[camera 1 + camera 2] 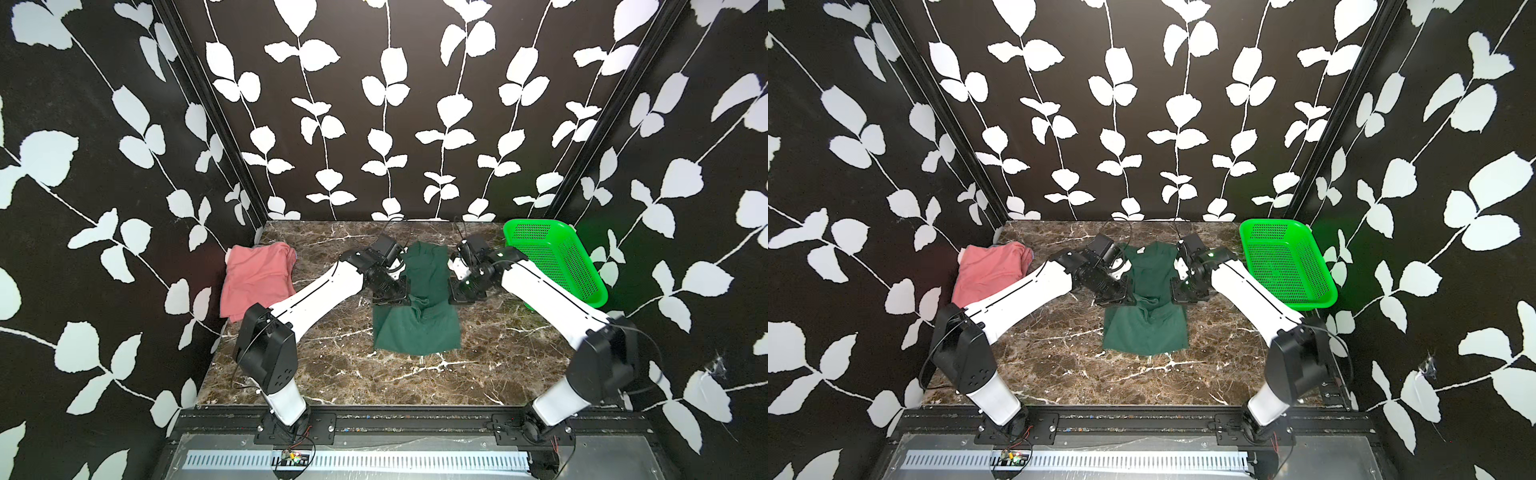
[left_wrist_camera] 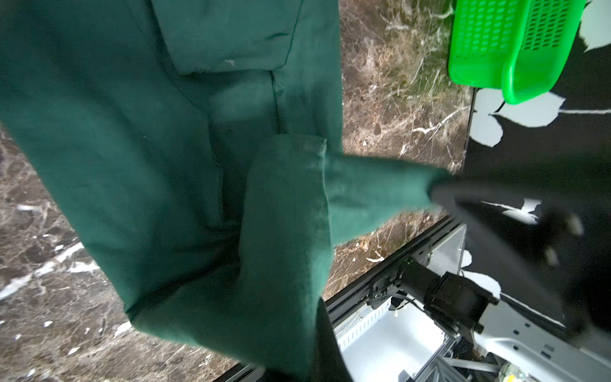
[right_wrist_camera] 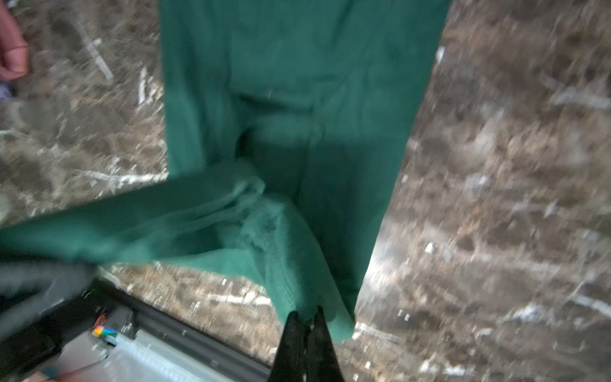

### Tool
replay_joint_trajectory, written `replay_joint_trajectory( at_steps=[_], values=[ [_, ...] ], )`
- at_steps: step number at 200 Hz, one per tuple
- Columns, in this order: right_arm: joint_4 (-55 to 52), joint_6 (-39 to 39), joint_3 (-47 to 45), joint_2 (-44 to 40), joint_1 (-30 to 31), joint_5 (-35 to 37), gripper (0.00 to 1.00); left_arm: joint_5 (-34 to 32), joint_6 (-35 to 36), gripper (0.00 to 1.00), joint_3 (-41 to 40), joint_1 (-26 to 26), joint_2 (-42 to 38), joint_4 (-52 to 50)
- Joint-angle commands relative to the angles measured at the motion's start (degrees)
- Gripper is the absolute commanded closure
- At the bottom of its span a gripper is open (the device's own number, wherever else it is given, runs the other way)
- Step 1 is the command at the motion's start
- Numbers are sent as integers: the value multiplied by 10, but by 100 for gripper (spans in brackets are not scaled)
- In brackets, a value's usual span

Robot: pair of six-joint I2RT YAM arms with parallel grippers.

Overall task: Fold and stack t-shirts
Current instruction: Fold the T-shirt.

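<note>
A dark green t-shirt [image 1: 419, 328] [image 1: 1146, 332] hangs in the middle of the marble table [image 1: 332, 374], its far part resting flat and its near part lifted. My left gripper [image 1: 402, 297] [image 1: 1128, 296] is shut on the shirt's left side; in the left wrist view the cloth [image 2: 132, 132] covers its jaws. My right gripper [image 1: 453, 293] [image 3: 305, 317] is shut on the shirt's right edge [image 3: 297, 82]. A folded salmon-pink t-shirt [image 1: 257, 278] [image 1: 988, 270] lies at the back left, with a sliver of a lavender t-shirt [image 3: 5, 91] beside it.
A bright green perforated basket [image 1: 557, 262] [image 1: 1283, 266] [image 2: 489, 43] leans tilted against the right wall at the back right. Leaf-patterned walls close in three sides. A black rail with both arm bases runs along the table's front edge.
</note>
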Motion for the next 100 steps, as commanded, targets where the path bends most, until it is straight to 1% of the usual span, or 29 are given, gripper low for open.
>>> replay_joint_trajectory(
  at_steps=[1,24,37,62,100],
  values=[
    [-1,-46,39,38,-12,42,100,0,28,100,18,4,-15,-44],
    [3,-73,50,76,-19,80,100,-17,29,100,1,6,-25,-54],
    [4,-84,63,99,-21,85,100,-23,26,100,-10,9,-26,-60],
    [-5,-98,91,129,-21,97,100,-13,28,100,-17,10,-19,-68],
    [4,-101,107,158,-22,104,100,-36,34,100,-14,13,-9,-88]
  ],
)
